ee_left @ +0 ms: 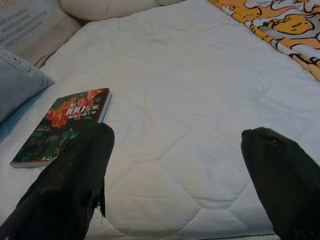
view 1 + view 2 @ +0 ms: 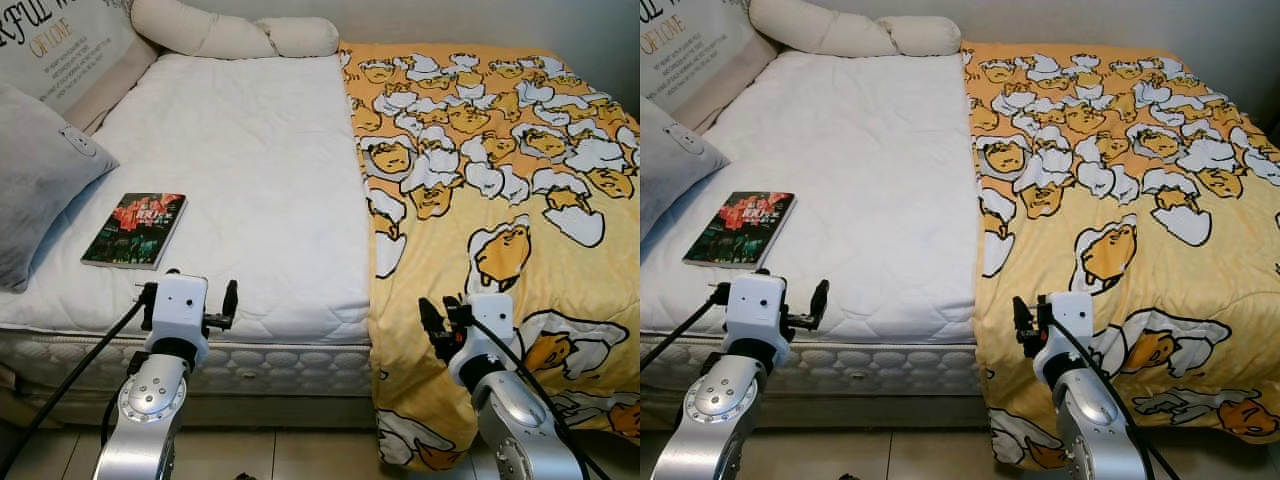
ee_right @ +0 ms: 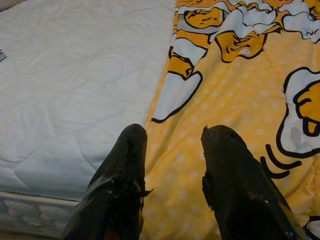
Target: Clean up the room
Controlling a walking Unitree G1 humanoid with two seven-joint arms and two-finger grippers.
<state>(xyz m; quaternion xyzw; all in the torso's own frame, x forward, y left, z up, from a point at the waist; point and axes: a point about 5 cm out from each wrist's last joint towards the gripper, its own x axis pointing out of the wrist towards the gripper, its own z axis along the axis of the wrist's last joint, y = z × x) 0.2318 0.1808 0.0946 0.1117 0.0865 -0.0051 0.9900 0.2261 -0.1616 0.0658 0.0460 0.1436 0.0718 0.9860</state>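
Eye views: A bed (image 2: 250, 180) carries a white quilted mattress pad, with a yellow blanket (image 2: 500, 200) printed with cartoon egg figures covering its right half and hanging over the foot edge. A book (image 2: 134, 230) lies flat on the white pad at about 9 o'clock, near the left edge, just beside a grey pillow (image 2: 35, 180). A lettered cushion (image 2: 60, 40) stands at 11 o'clock, and a cream bolster (image 2: 230, 32) lies along the head at 12 o'clock. The left gripper (image 2: 215, 308) hovers at the foot edge at 7 o'clock, just below the book; the right gripper (image 2: 437, 322) hovers at 5 o'clock over the blanket's hanging edge.

Left wrist view: The left gripper's fingers (image 1: 75, 185) are spread wide over the white pad, touching nothing. The book lies beyond the finger on its side, with the pillow beside it and the blanket edge at the far corner.

Right wrist view: The right gripper's fingers (image 3: 122, 190) stand slightly apart, with a narrow gap, over the blanket close to its border with the white pad. They hold nothing.
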